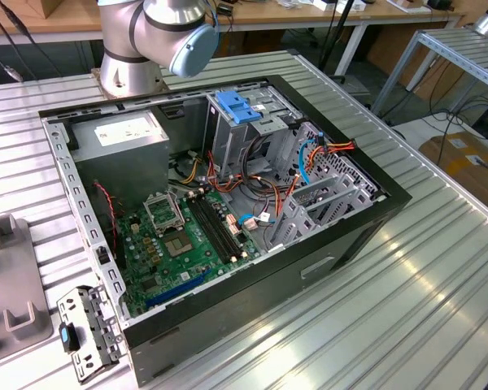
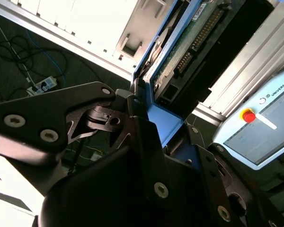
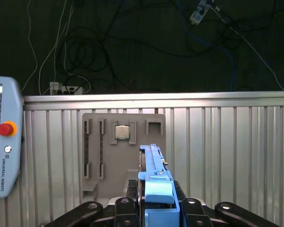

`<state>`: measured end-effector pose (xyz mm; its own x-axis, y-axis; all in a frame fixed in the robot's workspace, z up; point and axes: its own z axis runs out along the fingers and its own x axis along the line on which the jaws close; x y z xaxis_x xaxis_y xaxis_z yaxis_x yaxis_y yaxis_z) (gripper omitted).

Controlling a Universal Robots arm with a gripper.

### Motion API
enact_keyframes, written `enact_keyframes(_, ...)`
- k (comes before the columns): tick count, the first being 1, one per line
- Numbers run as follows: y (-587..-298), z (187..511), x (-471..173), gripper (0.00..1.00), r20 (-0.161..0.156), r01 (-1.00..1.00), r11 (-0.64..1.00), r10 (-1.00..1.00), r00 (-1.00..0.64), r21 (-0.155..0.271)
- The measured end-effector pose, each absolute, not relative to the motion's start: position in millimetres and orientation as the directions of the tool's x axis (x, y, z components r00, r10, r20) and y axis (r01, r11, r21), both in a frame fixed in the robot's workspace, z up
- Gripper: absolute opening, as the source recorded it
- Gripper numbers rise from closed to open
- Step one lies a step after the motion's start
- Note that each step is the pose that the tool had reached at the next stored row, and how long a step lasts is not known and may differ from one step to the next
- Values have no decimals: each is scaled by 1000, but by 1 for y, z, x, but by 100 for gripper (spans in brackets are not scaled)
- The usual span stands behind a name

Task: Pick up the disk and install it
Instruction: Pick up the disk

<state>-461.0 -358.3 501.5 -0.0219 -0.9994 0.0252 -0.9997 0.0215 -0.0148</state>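
In both wrist views my gripper (image 3: 156, 210) is shut on the disk (image 3: 154, 165), held on edge above the table. A blue plastic rail (image 3: 158, 191) runs along the disk between the black fingers (image 3: 128, 208). The second wrist view shows the disk's green circuit-board side (image 2: 189, 42) with its blue rail (image 2: 163, 118) clamped between the dark fingers (image 2: 137, 118). The open computer case (image 1: 366, 236) lies on the table in the exterior view, with a metal drive cage (image 1: 252, 138) at its back and a flat blue clip (image 1: 237, 108) on top of it.
The arm's base (image 1: 146, 41) stands behind the case. A grey fixture plate (image 3: 123, 156) carrying a small chip (image 3: 122, 132) lies below the disk. A pendant with a red button (image 3: 4, 128) sits beside it. A loose metal bracket (image 1: 85, 333) lies near the case's front corner.
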Motion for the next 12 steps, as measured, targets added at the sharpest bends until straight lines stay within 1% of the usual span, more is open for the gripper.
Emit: enact_keyframes(12,-358,506,-460,37,25,-1000,21,-999,-22,-15)
